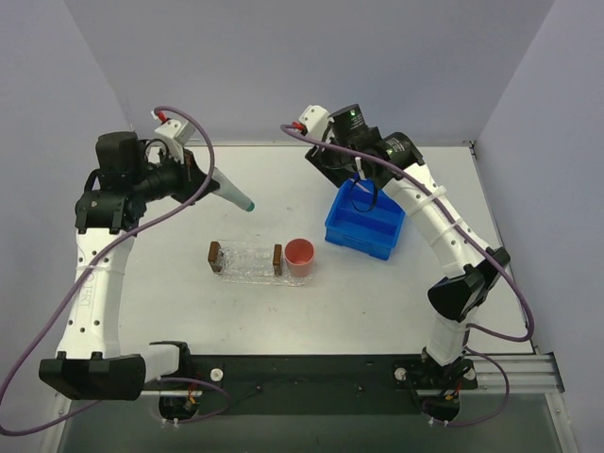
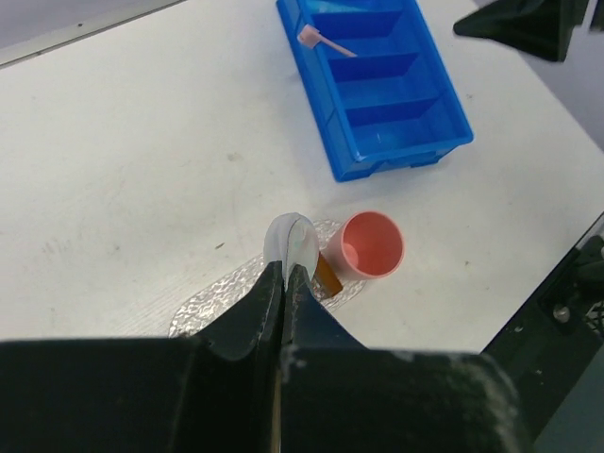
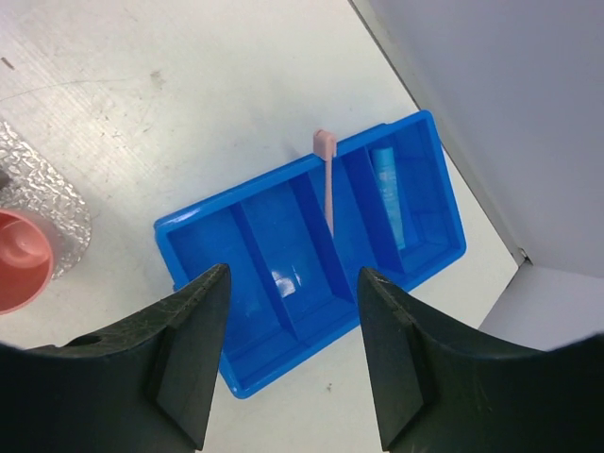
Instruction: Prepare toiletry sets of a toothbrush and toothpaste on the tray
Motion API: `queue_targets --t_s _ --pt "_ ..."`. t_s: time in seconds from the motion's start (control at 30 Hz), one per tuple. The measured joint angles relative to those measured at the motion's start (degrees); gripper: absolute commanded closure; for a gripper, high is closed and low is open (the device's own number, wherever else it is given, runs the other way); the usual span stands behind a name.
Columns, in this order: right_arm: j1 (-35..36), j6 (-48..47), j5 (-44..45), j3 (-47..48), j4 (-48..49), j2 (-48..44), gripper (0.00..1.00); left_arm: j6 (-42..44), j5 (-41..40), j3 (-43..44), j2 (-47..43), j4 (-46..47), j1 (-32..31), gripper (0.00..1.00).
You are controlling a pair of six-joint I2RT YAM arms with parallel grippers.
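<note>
The tray [image 1: 247, 264] lies flat at the centre of the bench [image 1: 151, 283], its long axis running from 9 to 3 o'clock. A brown block [image 1: 215, 256] sits at each short end of it. A pink cup [image 1: 299, 257] stands upright on the tray's 3 o'clock end, its mouth open upward.

The left pincer [image 1: 206, 177] hangs above the bench at 10 o'clock from the tray. Its jaws are clamped on the whitish-grey toothpaste tube [image 1: 231, 193], which sticks out past the fingertips with its teal cap end pointing toward 4 o'clock. In the left wrist view the tube [image 2: 291, 241] is pinched edge-on between the two fingers [image 2: 255, 321], above the tray [image 2: 212, 297] and clear of it.

The blue bin [image 1: 365, 231] rests at 2 o'clock from the cup, well apart from the tray. The right pincer [image 1: 363, 193] hovers over the bin with its jaws spread apart and nothing between them. In the right wrist view the toothbrush [image 3: 327, 189] leans inside the bin [image 3: 283, 373], its head raised above the far long rim and its stem running down beside a divider. The light blue cylindrical object [image 3: 387, 193] lies flat in the end compartment at 3 o'clock from the toothbrush.
</note>
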Motion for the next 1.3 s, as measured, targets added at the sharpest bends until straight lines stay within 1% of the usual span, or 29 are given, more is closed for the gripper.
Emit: queue_targets --t_s 0.13,0.27,0.53,0.7,0.87,1.03,1.3 --pt "-1.7 0.0 0.2 1.0 0.0 0.0 0.49 5.8 -2.5 -0.2 -1.9 -5.0 0.3 1.00" --pt "-1.7 0.4 0.1 0.8 0.0 0.0 0.49 10.4 -4.1 -1.9 -4.2 -8.5 0.3 1.00" --pt "-1.7 1.4 -0.3 -1.6 -0.2 -0.1 0.49 16.8 -7.2 -9.5 -9.4 -11.7 0.4 1.00" --pt "-1.7 1.4 -0.4 -1.6 -0.1 -0.2 0.49 20.0 -9.5 -14.5 -11.3 -11.7 0.6 1.00" --pt "-1.7 1.3 -0.5 -1.6 -0.1 -0.2 0.49 21.0 -11.0 -18.2 -11.3 -10.0 0.8 1.00" --pt "-1.7 1.3 -0.5 -1.6 -0.1 -0.2 0.49 21.2 -11.9 -20.0 -11.0 -7.1 0.8 1.00" --pt "-1.7 1.2 -0.7 -2.1 0.0 -0.2 0.50 21.0 -12.2 -20.1 -8.1 -3.0 0.8 1.00"
